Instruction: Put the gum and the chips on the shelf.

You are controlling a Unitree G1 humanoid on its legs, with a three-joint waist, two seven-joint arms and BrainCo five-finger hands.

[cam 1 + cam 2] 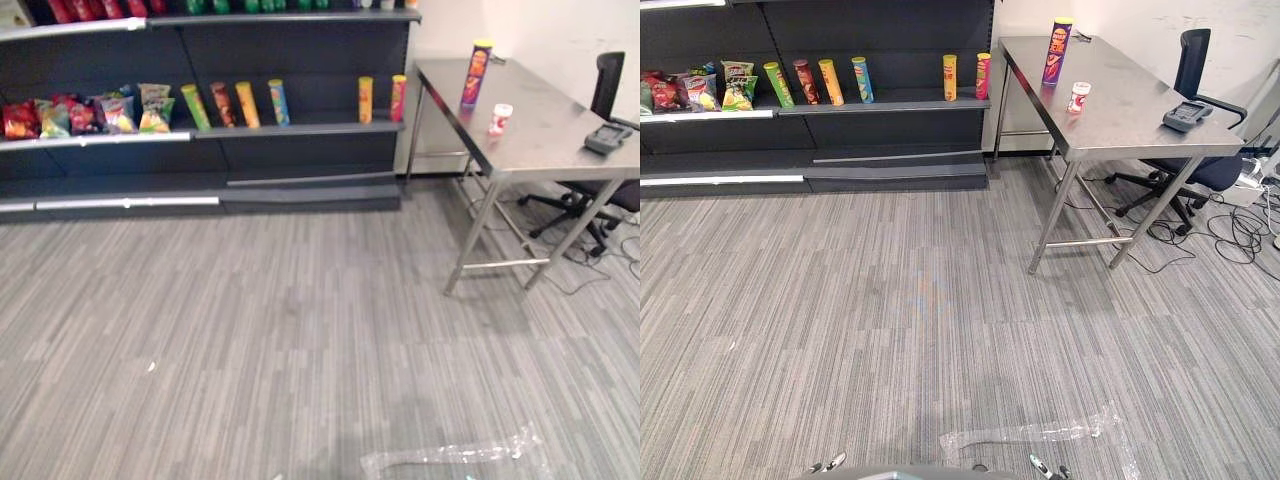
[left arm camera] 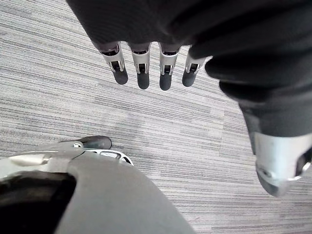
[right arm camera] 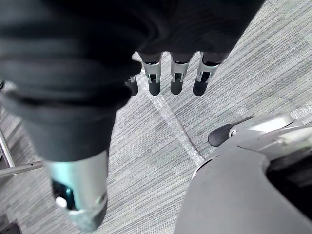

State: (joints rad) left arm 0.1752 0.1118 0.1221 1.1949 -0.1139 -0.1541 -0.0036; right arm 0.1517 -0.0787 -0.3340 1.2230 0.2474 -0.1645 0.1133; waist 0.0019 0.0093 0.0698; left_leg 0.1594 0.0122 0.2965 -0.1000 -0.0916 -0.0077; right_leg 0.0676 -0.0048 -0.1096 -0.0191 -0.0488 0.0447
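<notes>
Plainly nothing is in hand yet: the left hand (image 2: 141, 61) and the right hand (image 3: 176, 78) both hang over bare carpet, fingers straight and slightly apart, holding nothing. The chips can (image 1: 477, 72) stands toward the far end of the steel tabletop (image 1: 560, 140). The gum tub (image 1: 501, 118) sits a little nearer the tabletop's near edge, close to the can but not touching it. The shelf (image 1: 300, 128) stands to the left of the tabletop, beside its far corner.

The main risk, as I judge it, is the can. It is tall on a narrow base, so a finger that meets it high up would tip it. Once down it could roll on the smooth steel and drop off an edge. The tub lies in the path of a reach for the can from the near edge, and a passing wrist could sweep it away. A strip of clear plastic (image 1: 455, 455) lies on the floor between the robot and the tabletop and might slip underfoot.

The can is upright, long axis vertical, yellow lid on top. The tub is squat and appears to rest on its base, though it is too small to tell more.
</notes>
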